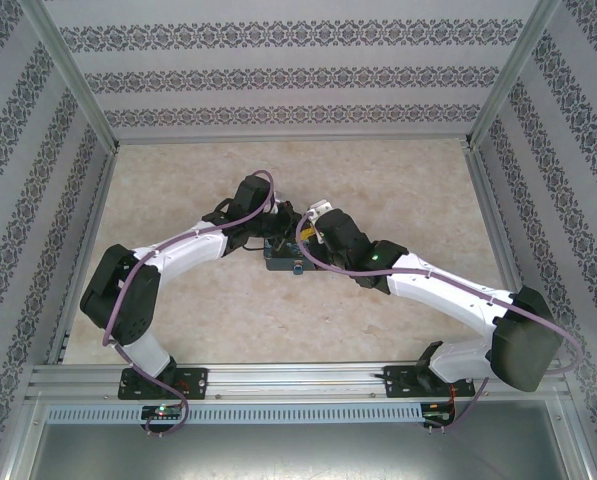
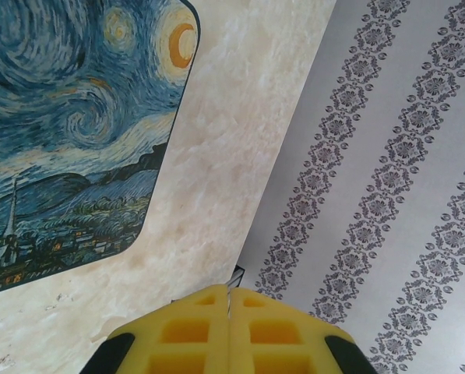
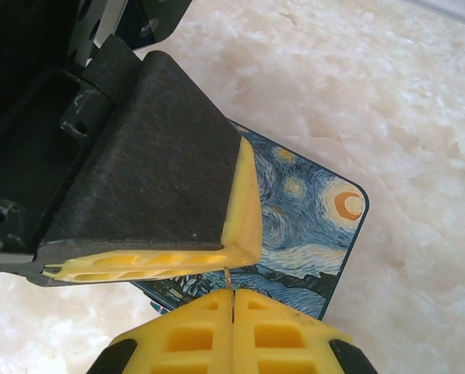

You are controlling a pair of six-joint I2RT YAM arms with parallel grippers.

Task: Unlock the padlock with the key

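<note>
LOCK-OPENING RIG: The left gripper [image 2: 229, 291], yellow fingers pressed flat together, hangs over the marble-patterned table [image 2: 216, 156] just beside the night-sky tin box [image 2: 68, 140]. A small dark tip at its fingertips is too small to identify. At centre, both arms meet above the box. The right gripper [image 3: 232, 294], likewise closed, pinches a thin metal sliver, possibly the key [image 3: 227, 279], whose upper end touches the left gripper's yellow pad.
</note>
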